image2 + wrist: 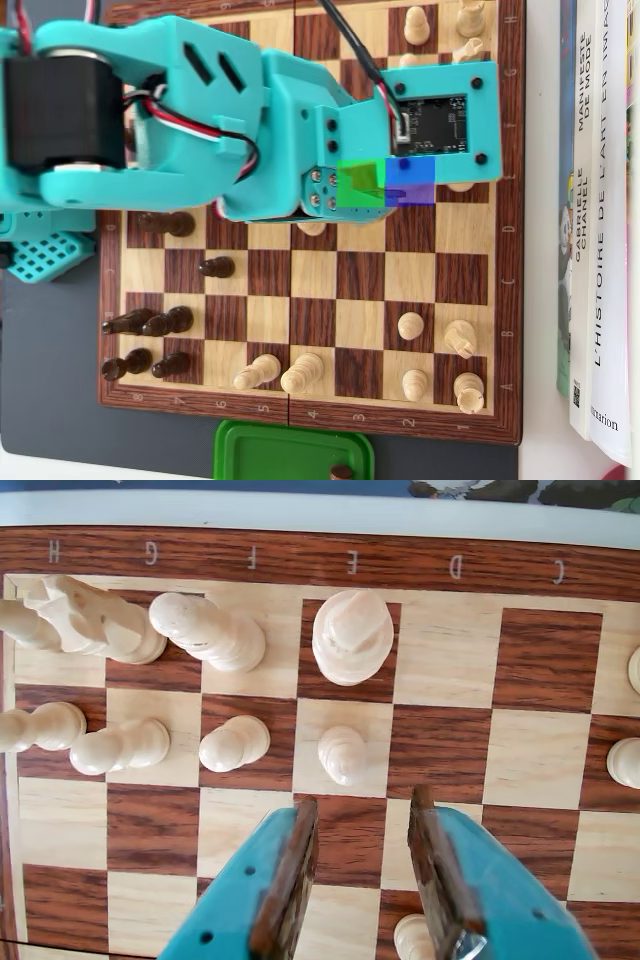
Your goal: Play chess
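In the wrist view my gripper is open, its teal fingers with brown pads hovering over the wooden chessboard with nothing between them. Just ahead of the fingertips stands a white pawn on the E file. Behind it is a tall white piece. Another white pawn peeks out beside the right finger, partly hidden. In the overhead view the teal arm covers the upper left of the board and hides the jaws.
More white pieces and pawns fill the F to H files. Dark pieces stand at the board's left in the overhead view, white ones at lower right. A green container lies below the board, books to the right.
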